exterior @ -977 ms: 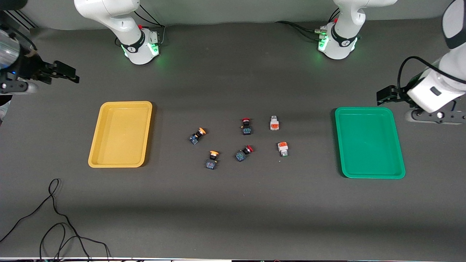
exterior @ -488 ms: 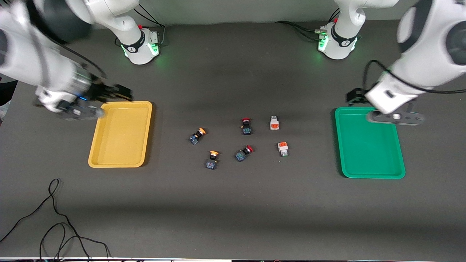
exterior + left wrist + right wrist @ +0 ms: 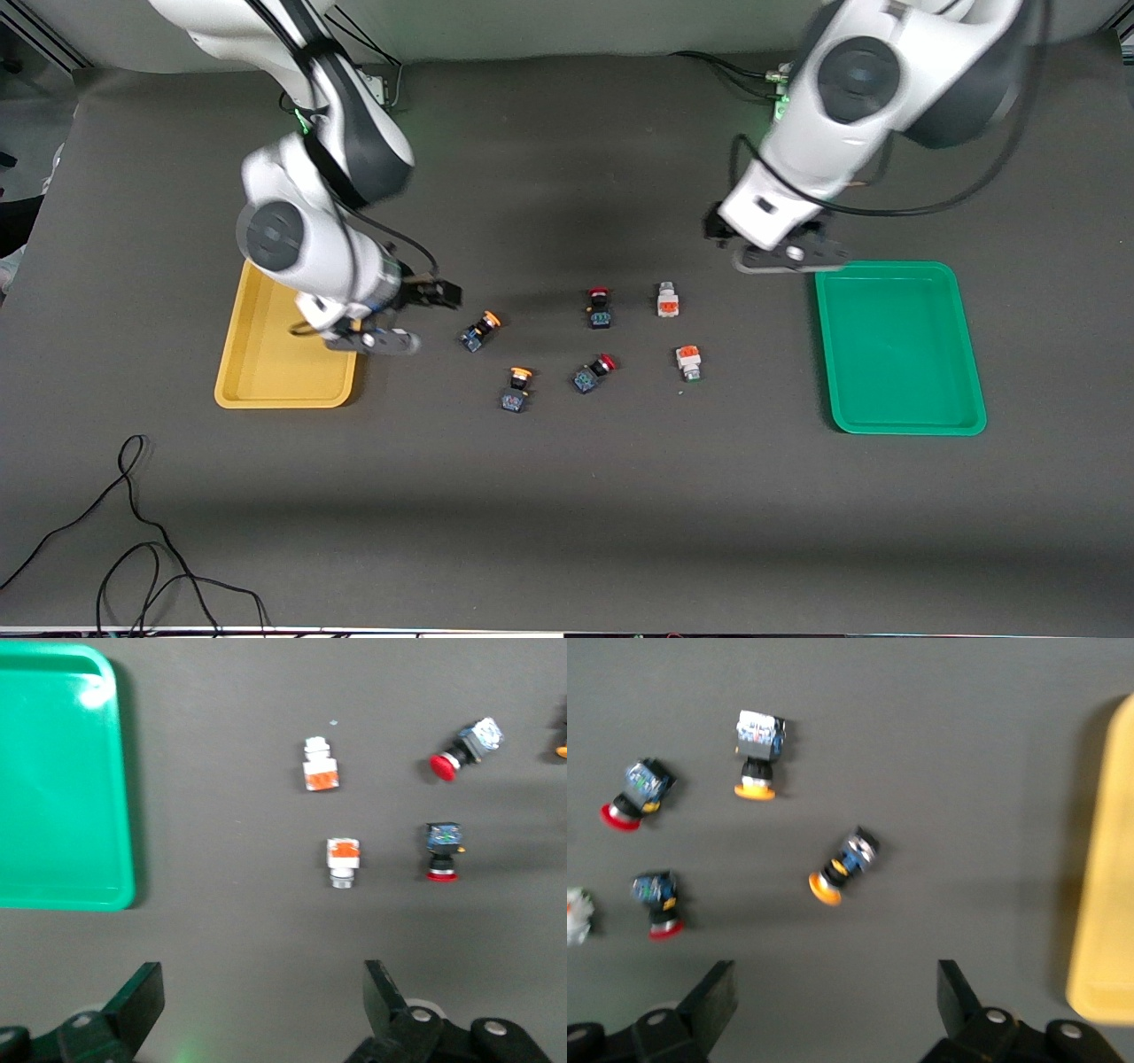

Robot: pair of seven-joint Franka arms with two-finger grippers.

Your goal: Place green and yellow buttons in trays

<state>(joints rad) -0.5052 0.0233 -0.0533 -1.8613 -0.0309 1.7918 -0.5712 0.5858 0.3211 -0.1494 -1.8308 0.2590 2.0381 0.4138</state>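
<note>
**Both grippers open and empty above the table**

In the front view, the right gripper [image 3: 440, 293] hung over the bare table between the yellow tray [image 3: 266, 368] and the nearest yellow-capped button [image 3: 479, 330], holding nothing. The left gripper [image 3: 722, 232] hung over the table near the green tray [image 3: 899, 350], by that tray's corner farthest from the front camera; its fingers were hard to make out there. A second yellow-capped button [image 3: 516, 390] lay nearer the front camera. The two white-bodied green buttons [image 3: 668, 299] [image 3: 688, 361] lay toward the left arm's end of the cluster, with two red-capped switches [image 3: 599, 307] [image 3: 593, 373] between the groups. Both trays held nothing.

In the left wrist view, the left gripper's fingers [image 3: 140, 1001] stood wide apart with only table between them. Both green buttons [image 3: 320, 774] [image 3: 343, 859] lay on the table, apart from each other, and the green tray [image 3: 62, 780] lay well apart from them.

In the right wrist view, the right gripper's fingers [image 3: 716, 997] stood wide apart, touching nothing. One yellow-capped button [image 3: 842, 865] lay on its side nearest them, the other [image 3: 757, 753] apart from it, and an edge of the yellow tray [image 3: 1103, 904] showed.
</note>
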